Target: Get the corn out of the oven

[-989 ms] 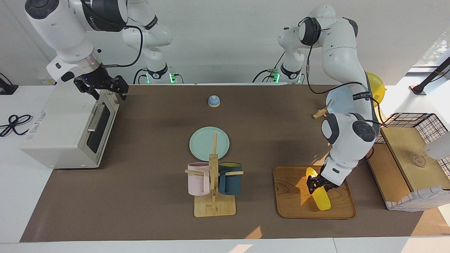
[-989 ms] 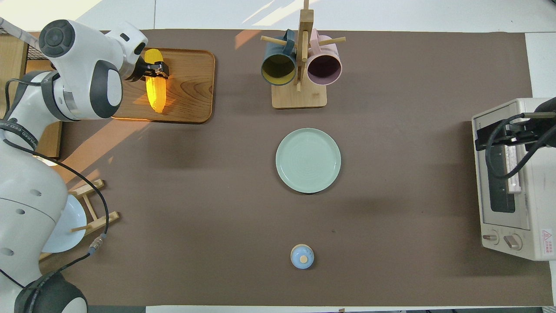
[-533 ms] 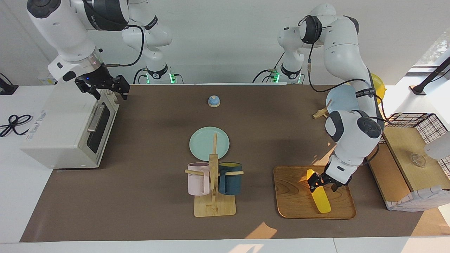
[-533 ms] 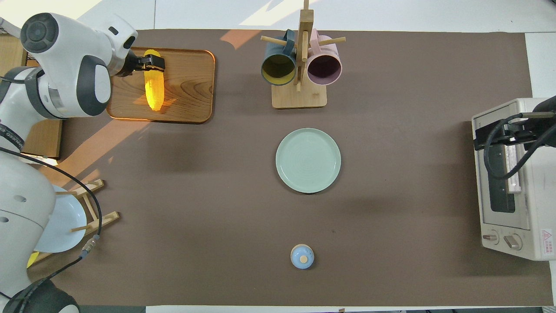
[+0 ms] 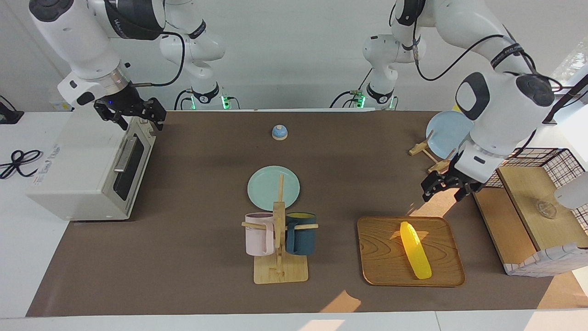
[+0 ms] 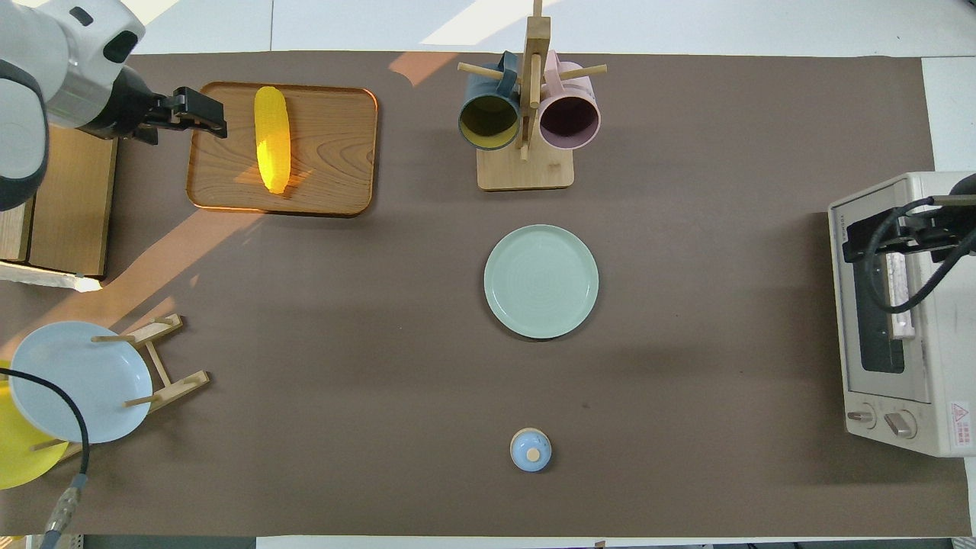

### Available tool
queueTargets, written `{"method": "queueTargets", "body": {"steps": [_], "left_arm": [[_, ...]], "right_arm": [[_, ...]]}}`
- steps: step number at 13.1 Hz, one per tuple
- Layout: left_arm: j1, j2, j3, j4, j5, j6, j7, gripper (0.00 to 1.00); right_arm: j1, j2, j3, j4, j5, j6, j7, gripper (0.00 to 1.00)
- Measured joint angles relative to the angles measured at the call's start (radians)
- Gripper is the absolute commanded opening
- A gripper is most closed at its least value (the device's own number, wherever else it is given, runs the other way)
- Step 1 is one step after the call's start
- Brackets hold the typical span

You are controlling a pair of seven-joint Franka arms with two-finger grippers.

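Note:
The yellow corn [image 5: 415, 250] lies free on a wooden tray [image 5: 381, 271] toward the left arm's end of the table; it also shows in the overhead view [image 6: 272, 137]. My left gripper [image 5: 442, 193] is open and empty, raised over the tray's edge nearer the wooden box, and shows in the overhead view [image 6: 207, 114]. The white oven [image 5: 82, 170] stands at the right arm's end with its dark glass door shut. My right gripper [image 5: 131, 115] hovers at the oven's top front edge, also seen from overhead [image 6: 877, 232].
A mug rack [image 5: 280, 257] with a pink and a dark blue mug stands beside the tray. A green plate [image 5: 264, 184] and a small blue bell [image 5: 279, 132] lie mid-table. A plate rack with a light blue plate [image 5: 448, 131], a wire basket [image 5: 542, 156] and a wooden box [image 5: 528, 207] crowd the left arm's end.
My left gripper opened, let go of the corn, rose and moved to the tray's edge nearer the wooden box. The corn now lies flat on the tray. The right gripper barely moved.

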Motion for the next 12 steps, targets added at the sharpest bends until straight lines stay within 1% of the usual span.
{"method": "queueTargets", "body": {"steps": [3, 5, 7, 9, 11, 12], "left_arm": [[0.0, -0.107, 0.004, -0.004, 0.0, -0.187, -0.015, 1.0], [0.002, -0.165, 0.007, -0.018, 0.001, -0.277, -0.035, 1.0], [0.01, -0.234, 0.008, -0.079, 0.002, -0.307, -0.043, 1.0], [0.015, -0.303, 0.001, -0.187, 0.002, -0.307, -0.043, 1.0], [0.015, -0.346, -0.017, -0.285, 0.011, -0.282, -0.043, 1.0], [0.015, -0.353, -0.026, -0.308, 0.032, -0.269, -0.043, 1.0]], "right_arm": [[-0.007, 0.0, -0.006, 0.0, 0.0, 0.0, -0.019, 1.0], [-0.007, 0.0, -0.004, 0.0, 0.0, 0.0, -0.019, 1.0], [-0.007, 0.0, -0.005, -0.001, 0.0, -0.001, -0.019, 1.0], [-0.007, 0.0, -0.005, -0.002, 0.0, -0.001, -0.019, 1.0], [-0.007, 0.0, -0.005, -0.002, 0.0, -0.001, -0.019, 1.0], [-0.007, 0.0, -0.005, -0.002, 0.0, -0.001, -0.019, 1.0]]}}
